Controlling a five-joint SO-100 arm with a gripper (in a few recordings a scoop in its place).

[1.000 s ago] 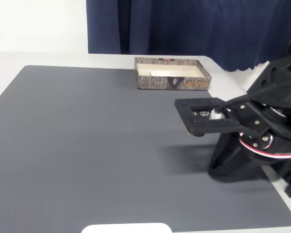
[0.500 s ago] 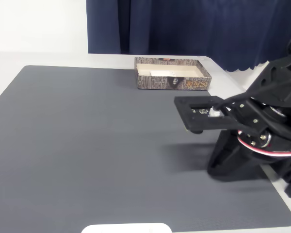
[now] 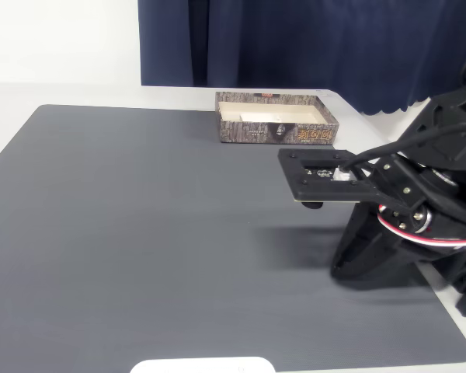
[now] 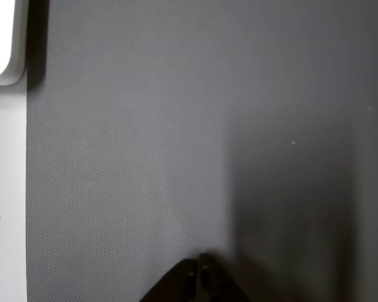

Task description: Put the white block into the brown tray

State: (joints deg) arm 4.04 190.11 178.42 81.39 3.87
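The brown tray [image 3: 276, 133] stands at the far edge of the dark mat in the fixed view, bark-patterned outside and cream inside. A paler off-white slab, apparently the white block [image 3: 256, 116], lies inside it toward the left. My black gripper [image 3: 307, 183] rests on the mat's right side, in front of the tray and apart from it. In the wrist view the gripper [image 4: 198, 277] shows at the bottom edge, its tips pressed together with nothing between them.
A flat white rounded plate [image 3: 203, 365] sits at the mat's near edge and shows in the wrist view's top left corner [image 4: 0, 44]. The arm's black base [image 3: 404, 241] fills the right side. A dark blue curtain [image 3: 311, 47] hangs behind the table.
The gripper has stayed where it was. The tray and plate have stayed put.
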